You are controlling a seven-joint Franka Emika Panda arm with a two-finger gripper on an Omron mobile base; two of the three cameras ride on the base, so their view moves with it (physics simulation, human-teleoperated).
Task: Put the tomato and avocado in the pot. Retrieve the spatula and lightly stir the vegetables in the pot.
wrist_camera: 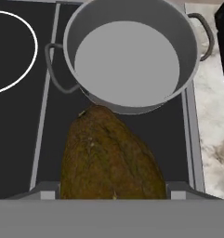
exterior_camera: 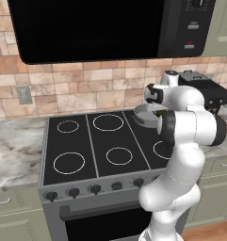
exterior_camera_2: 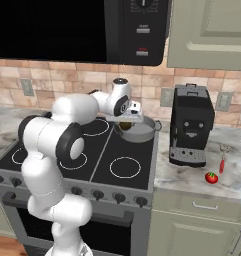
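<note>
the avocado (wrist_camera: 108, 158) sits between the two dark fingertips (wrist_camera: 44, 191) of the gripper (wrist_camera: 111, 195), which is clamped on its sides and carries it in the air; in the hand view it is a big brown-green lump, its far tip overlapping the near wall of the pot (wrist_camera: 127, 103). in the right base view the avocado (exterior_camera_2: 125, 125) is a small dark shape under the hand, just above the pot's near-left rim.

the pot (exterior_camera_2: 141, 131) stands on the back right of the stove (exterior_camera_2: 117, 155), grey, shallow and bare inside (its two loop handles stick out left and right in the hand view). in the left base view the pot (exterior_camera: 145, 113) is partly hidden behind the white arm.

the tomato (exterior_camera_2: 211, 177) lies on the marble counter (exterior_camera_2: 192, 175) to the right of the stove, in front of and just right of the black coffee machine (exterior_camera_2: 191, 131). the spatula (exterior_camera_2: 222, 162) lies on the same counter just beyond the tomato, with its red part towards the tomato and its grey end pointing to the wall. both are well apart from the pot.

a black microwave (exterior_camera_2: 82, 30) hangs above the stove.
</note>
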